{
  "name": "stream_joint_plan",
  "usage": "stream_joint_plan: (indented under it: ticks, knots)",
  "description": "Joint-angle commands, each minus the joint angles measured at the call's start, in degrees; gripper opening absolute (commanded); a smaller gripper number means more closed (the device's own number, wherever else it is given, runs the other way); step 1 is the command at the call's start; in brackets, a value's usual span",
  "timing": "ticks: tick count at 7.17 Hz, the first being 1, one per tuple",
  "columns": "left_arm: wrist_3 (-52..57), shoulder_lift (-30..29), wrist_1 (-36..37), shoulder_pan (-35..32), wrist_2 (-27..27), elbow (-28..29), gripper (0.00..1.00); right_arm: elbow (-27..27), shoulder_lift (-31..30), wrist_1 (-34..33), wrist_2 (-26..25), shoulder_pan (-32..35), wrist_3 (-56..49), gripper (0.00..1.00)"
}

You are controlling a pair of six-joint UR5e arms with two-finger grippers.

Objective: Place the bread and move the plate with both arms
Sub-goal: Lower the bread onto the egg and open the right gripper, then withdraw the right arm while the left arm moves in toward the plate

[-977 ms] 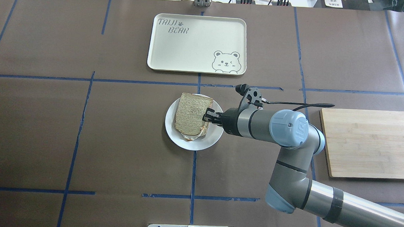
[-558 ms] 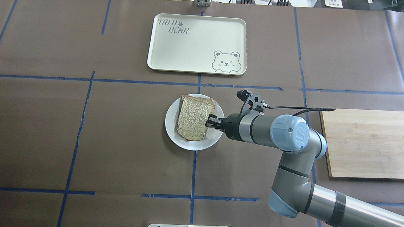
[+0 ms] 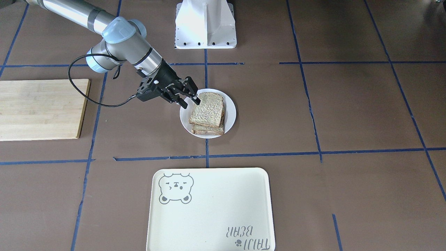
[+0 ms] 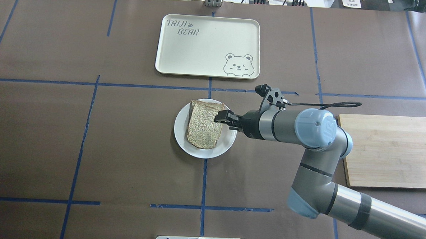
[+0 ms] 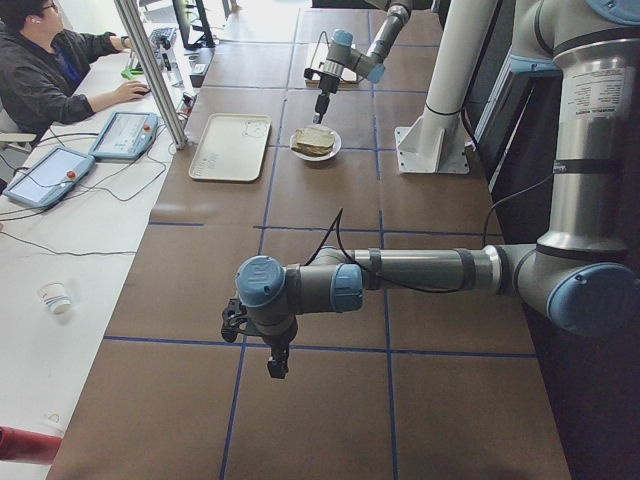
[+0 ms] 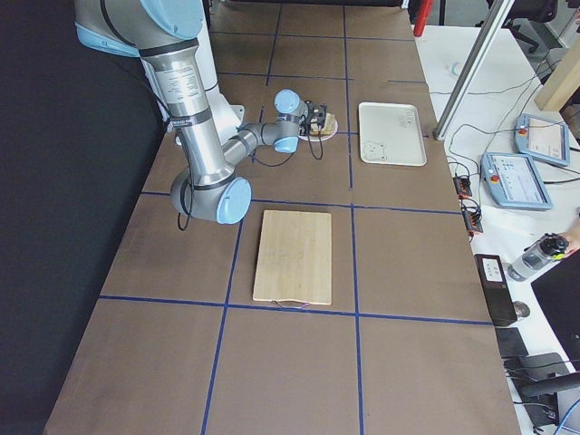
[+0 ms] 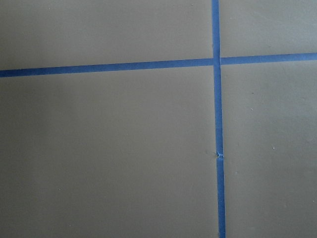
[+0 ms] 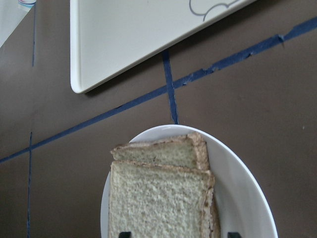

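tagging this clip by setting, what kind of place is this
Likely a robotics lab: a blue tape grid marked on the table, a teach pendant on a side bench, an operator seated nearby.

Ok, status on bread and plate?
Right gripper open at bread's edge. Bread flat atop lower slice, on plate. Left gripper far off, state unclear. Path to tray unobstructed.

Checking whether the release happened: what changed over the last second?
The bread, tilted in the right gripper a second ago, dropped flat onto the lower slice. The gripper let go and now stands open at its edge. The plate, tray and board stayed put.
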Motion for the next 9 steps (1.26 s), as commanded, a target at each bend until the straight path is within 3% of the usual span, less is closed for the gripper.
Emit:
stream_joint_plan:
  ticks: [1,2,3,4,7,9]
  knots:
    - [-4.7,-1.4,-0.9,0.5,0.1,-1.8,1.00,1.7,-0.8,-6.6,8.7,8.4,-0.3,1.00]
    - [-6.0,-2.0,-5.2,1.4,-1.9,-2.2,1.00,3.3,-0.8,-10.6,12.3,12.1,-3.1,1.00]
    - [-12.9,-2.4,-10.5,3.4,-9.3,-2.3,1.00,6.6,-1.2,-18.1,14.0,14.6,-8.4,1.00]
    - [-22.3,-2.4,-20.8,5.1,-11.8,-2.3,1.00,9.9,-1.7,-27.6,14.0,16.2,-16.2,1.00]
    - [-59.6,-5.5,-45.7,16.4,-11.3,-1.4,1.00,13.7,-4.8,-49.3,14.5,22.6,-43.8,1.00]
    - [-70.8,-9.1,-50.8,19.6,-10.0,-1.5,1.00,16.9,-5.6,-63.1,14.7,27.8,-59.2,1.00]
